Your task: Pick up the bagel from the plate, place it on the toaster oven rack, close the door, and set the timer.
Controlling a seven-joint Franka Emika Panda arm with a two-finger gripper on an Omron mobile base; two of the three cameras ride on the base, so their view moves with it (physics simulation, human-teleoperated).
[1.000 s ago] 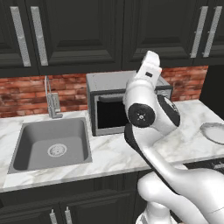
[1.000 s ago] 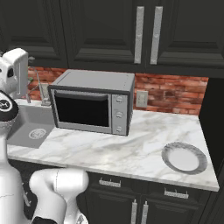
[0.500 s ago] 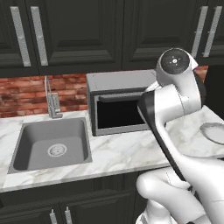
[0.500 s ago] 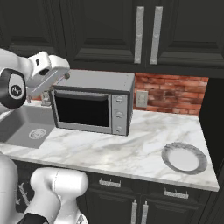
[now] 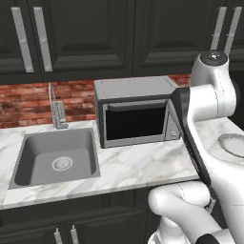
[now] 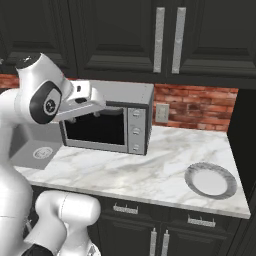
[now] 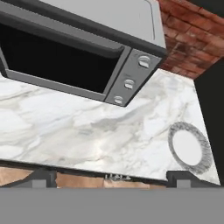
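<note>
My gripper point(image 7: 109, 179) has its fingers spread wide apart with nothing between them; the two dark tips sit at the bottom left and bottom right of the hand view. In the right base view my hand point(image 6: 82, 102) is at upper left, in front of the toaster oven point(image 6: 135, 107). The door point(image 7: 57, 61) fills the upper left of the hand view and looks shut, though its dark glass makes that hard to judge. The plate point(image 7: 190, 148) lies at lower right on the marble counter point(image 7: 87, 131), well apart from the oven. Its middle looks bare from here.
</note>
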